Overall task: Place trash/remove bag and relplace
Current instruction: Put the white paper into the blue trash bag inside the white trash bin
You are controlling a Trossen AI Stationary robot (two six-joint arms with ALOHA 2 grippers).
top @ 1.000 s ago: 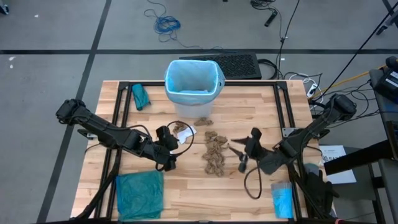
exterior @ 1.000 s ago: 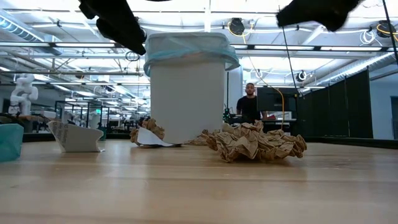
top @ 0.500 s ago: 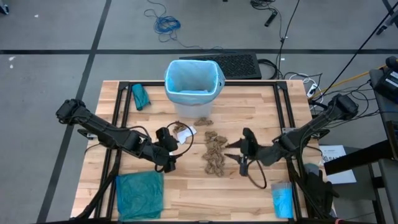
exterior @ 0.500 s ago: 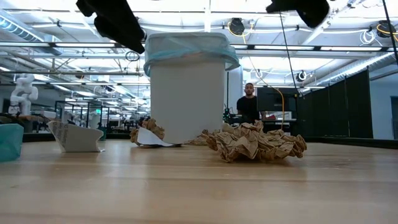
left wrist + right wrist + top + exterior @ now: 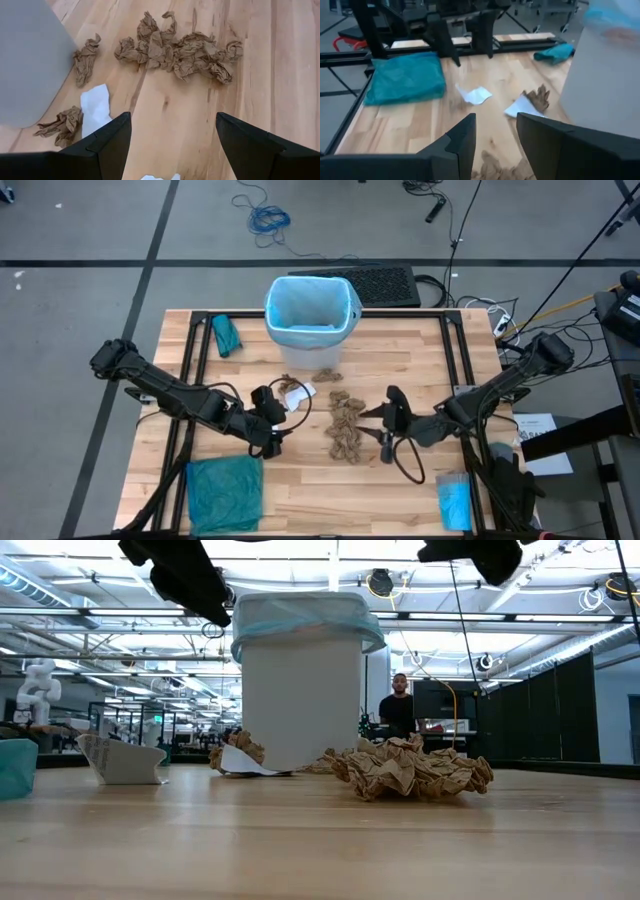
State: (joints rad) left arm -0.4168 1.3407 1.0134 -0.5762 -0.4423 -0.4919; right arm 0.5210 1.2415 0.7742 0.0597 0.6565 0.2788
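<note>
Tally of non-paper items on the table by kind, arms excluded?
Bin: 1
Light-blue liner: 1
Teal bags: 2, folded one, small bundle
Bright-blue roll: 1
Total: 5

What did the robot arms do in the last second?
The right gripper moved in toward the crumpled paper pile, its jaws empty. The left gripper stayed put above the table, jaws wide open. The paper, the bin and its blue liner did not move.
</note>
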